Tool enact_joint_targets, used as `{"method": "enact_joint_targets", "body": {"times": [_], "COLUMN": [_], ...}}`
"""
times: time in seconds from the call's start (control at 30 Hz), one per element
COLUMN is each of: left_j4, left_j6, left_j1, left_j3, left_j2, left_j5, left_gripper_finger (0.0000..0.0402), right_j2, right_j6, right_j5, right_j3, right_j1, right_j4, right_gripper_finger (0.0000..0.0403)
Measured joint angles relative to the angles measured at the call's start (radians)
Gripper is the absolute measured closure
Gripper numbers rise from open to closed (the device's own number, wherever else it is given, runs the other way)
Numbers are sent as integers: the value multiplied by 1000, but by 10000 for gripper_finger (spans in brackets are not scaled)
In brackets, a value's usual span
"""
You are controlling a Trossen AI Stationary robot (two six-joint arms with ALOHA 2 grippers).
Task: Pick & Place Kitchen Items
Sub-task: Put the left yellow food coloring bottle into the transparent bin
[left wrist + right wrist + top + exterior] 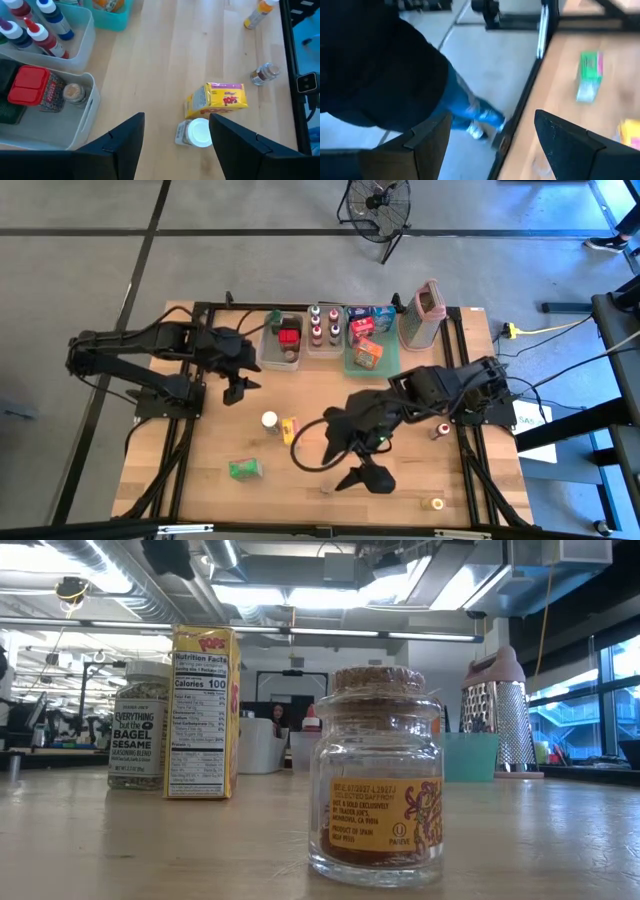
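My left gripper (240,388) hangs open above the table's left part, near the clear tubs, with nothing between its fingers (125,140). In its wrist view a white-capped seasoning jar (196,133) and a yellow box (220,99) stand side by side on the wood. My right gripper (363,480) hangs open over the near middle of the table, also with nothing in it (492,145). A green box (243,469) lies on the table toward the near left. The low view shows a small cork-topped jar (380,780) standing close to the front edge.
At the far edge stand a clear tub (282,345) with a red-lidded item, a tub of bottles (325,328), a green tray (352,363) with boxes and a metal grater (424,315). Small jars (437,430) (433,503) stand at the right. A person's leg (470,107) shows beyond the near edge.
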Motion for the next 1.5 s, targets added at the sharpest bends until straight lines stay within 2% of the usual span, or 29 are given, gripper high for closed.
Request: {"method": "enact_joint_targets", "body": {"times": [0.2, 0.3, 0.4, 0.47, 0.63, 0.77, 1.03, 1.23, 1.33, 1.5], "left_j4": [2, 10, 15, 21, 46, 53, 53, 53, 53, 53], "left_j6": [-52, -54, -75, -76, -76, -68, -16, -21, 0, 4], "left_j1": [-41, -50, -59, -59, -59, -59, -59, -59, -59, -59], "left_j3": [0, 0, 0, 0, 0, 0, 0, 0, 0, 0], "left_j2": [0, 5, 8, 12, 11, 11, 11, 11, 11, 11], "left_j5": [-47, -54, -54, -54, -53, -53, -51, 11, 11, 10], "left_gripper_finger": [185, 185, 183, 183, 185, 183, 183, 183, 183, 185], "right_j2": [0, 0, 0, 0, 1, 0, 0, 0, 0, 0], "right_j6": [85, 190, 300, 342, 331, 346, 499, 621, 722, 844], "right_j5": [1, 6, 42, 83, 217, 251, 362, 397, 399, 328], "right_j3": [0, 0, 0, 0, -9, -9, -37, -163, -236, -335], "right_j1": [30, 44, 58, 79, 132, 176, 294, 344, 355, 359], "right_j4": [-283, -444, -522, -532, -525, -501, -527, -524, -500, -409], "right_gripper_finger": [114, 114, 114, 114, 114, 114, 114, 114, 114, 114]}}
